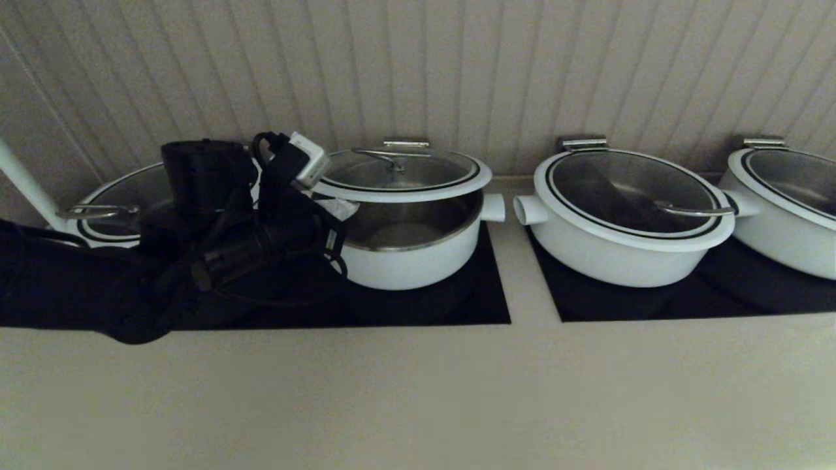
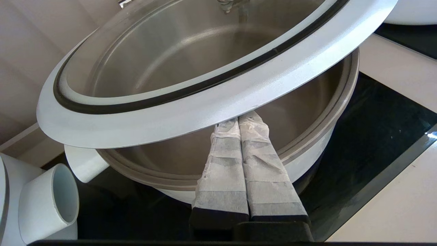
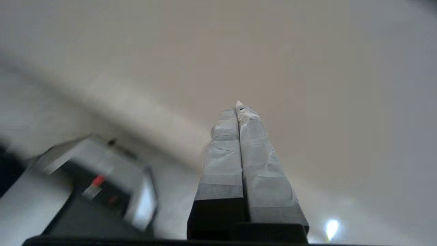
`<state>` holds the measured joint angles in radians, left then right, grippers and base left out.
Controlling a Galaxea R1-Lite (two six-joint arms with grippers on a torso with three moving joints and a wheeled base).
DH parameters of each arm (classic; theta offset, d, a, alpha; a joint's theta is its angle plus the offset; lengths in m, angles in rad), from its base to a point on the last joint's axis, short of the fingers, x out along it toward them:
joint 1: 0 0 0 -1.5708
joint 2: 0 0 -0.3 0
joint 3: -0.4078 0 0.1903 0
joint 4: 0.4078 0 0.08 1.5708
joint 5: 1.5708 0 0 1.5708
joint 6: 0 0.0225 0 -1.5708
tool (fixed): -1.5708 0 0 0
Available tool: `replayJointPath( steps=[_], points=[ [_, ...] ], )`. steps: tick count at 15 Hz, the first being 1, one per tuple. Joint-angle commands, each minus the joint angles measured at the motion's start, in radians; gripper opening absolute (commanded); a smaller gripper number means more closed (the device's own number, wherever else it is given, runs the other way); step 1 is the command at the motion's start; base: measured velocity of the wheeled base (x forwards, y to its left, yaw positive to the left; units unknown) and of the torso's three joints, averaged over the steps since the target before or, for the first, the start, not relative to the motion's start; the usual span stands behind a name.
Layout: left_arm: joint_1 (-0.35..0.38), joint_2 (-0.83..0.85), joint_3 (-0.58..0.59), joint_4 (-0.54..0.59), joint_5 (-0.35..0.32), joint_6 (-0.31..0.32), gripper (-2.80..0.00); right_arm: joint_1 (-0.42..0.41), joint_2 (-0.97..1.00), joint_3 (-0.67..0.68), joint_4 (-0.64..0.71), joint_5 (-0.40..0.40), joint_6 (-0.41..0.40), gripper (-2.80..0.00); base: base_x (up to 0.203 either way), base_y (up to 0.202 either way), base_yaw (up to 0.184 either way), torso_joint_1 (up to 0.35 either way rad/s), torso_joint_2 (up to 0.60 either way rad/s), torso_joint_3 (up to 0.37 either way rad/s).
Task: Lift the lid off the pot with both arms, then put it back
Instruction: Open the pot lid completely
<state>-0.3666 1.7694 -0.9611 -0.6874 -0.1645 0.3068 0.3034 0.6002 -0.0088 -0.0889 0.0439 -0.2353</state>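
head view, lid (image 1: 401, 175) tilted above pot (image 1: 411, 251), left arm (image 1: 215, 254) beside it, left wrist view alone shows left gripper (image 2: 239, 122) fingers pressed together under the lid's rim, right gripper (image 3: 238, 109) closed, empty

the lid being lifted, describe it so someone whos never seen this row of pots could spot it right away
Along the ribbed wall stands a row of white pots on black panels. Beside the left arm, one pot is open, and the lid is raised above it. Only this one has its steel loop handle across the glass centre; the neighbours' handles sit by the rim.
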Motion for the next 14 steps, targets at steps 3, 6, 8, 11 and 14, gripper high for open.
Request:
replayJointPath(
  steps=[3,6,8,11,14],
  points=[
    [-0.001,-0.001,-0.001,-0.004,-0.001,0.002,-2.8,0.004,-0.268,-0.007,0.128,0.017,0.056,-2.8,0.0,0.0,0.0,0.0,0.0,0.0],
    [-0.008,-0.002,-0.001,-0.007,0.0,-0.002,-2.8,0.005,-0.327,-0.006,0.133,0.014,0.136,-2.8,0.0,0.0,0.0,0.0,0.0,0.0],
    [-0.012,-0.004,-0.001,-0.017,0.0,-0.002,-2.8,0.005,-0.327,-0.007,0.133,0.014,0.136,-2.8,0.0,0.0,0.0,0.0,0.0,0.0],
    [-0.012,-0.004,-0.001,-0.018,0.0,-0.003,-2.8,0.005,-0.327,-0.005,0.133,0.014,0.137,-2.8,0.0,0.0,0.0,0.0,0.0,0.0],
    [-0.012,-0.003,-0.001,-0.018,0.0,-0.003,-2.8,-0.007,-0.326,-0.005,0.133,0.013,0.136,-2.8,0.0,0.0,0.0,0.0,0.0,0.0]
  ],
)
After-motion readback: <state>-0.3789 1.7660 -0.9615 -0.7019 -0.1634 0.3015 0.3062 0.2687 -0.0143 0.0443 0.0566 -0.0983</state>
